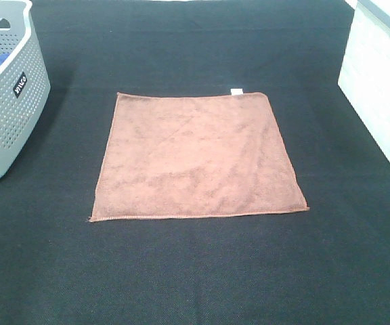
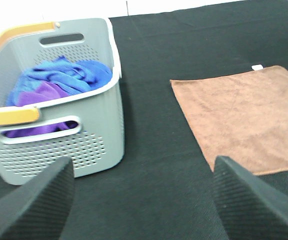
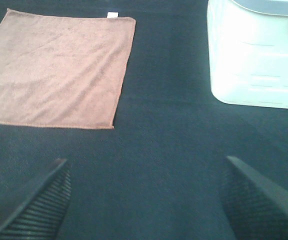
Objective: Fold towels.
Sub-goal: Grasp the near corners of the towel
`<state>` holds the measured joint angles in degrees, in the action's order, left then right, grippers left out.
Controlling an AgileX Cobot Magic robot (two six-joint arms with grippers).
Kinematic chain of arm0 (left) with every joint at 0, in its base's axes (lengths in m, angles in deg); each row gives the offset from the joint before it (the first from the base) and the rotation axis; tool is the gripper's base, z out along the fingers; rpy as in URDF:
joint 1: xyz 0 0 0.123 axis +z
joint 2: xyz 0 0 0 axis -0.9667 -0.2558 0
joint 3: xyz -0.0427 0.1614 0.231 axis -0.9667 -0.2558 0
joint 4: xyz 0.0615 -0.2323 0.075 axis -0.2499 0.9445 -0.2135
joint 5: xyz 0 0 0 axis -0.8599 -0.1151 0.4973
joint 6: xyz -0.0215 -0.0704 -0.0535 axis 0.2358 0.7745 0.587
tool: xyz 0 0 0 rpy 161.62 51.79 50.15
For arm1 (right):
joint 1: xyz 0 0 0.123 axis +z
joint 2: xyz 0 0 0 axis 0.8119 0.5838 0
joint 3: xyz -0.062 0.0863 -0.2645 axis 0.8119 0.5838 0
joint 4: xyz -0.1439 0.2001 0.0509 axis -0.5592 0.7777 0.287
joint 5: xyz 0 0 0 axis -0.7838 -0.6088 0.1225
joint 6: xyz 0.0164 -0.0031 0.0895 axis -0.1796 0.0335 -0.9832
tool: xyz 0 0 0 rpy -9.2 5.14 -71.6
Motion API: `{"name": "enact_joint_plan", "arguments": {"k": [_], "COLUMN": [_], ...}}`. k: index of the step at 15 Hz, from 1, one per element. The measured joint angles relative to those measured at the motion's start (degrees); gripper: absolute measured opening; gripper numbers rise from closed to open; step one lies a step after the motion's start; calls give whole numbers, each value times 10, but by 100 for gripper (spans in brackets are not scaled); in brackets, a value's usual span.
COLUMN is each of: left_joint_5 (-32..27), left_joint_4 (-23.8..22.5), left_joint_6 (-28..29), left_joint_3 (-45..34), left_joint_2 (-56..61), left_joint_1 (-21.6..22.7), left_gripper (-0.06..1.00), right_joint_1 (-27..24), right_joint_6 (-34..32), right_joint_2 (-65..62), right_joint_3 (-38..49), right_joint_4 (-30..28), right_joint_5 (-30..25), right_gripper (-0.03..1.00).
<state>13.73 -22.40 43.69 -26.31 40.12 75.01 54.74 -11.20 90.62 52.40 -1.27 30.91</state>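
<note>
A reddish-brown square towel lies flat and spread out on the black table, its small white tag at the far edge. It also shows in the left wrist view and in the right wrist view. Neither gripper shows in the exterior high view. My left gripper is open and empty, short of the towel, near the grey basket. My right gripper is open and empty, short of the towel's near right corner.
A grey perforated basket with orange handles stands at the far left and holds blue and purple cloths. A white bin stands at the far right, also in the right wrist view.
</note>
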Motion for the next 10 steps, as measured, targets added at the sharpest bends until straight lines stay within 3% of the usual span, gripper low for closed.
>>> {"name": "enact_joint_plan", "arguments": {"k": [3,6,9,10], "left_joint_5": [89,112,115,117], "left_joint_4": [36,128,249,333], "left_joint_6": [4,-6,-87,-163], "left_joint_3": [-14,-14,-14,-14], "left_joint_2": [-109,-286,-450,-535], "left_joint_1": [0,0,0,0], "left_gripper": [73,73,73,73], "right_joint_1": [0,0,0,0], "right_joint_6": [-1,-10,-11,-8], "right_joint_2": [150,325,472,533], "right_joint_3": [-2,-43,-78,-95], "right_joint_4": [24,40,59,89], "right_joint_5": [71,91,104,109], "right_gripper": [76,76,76,76]}}
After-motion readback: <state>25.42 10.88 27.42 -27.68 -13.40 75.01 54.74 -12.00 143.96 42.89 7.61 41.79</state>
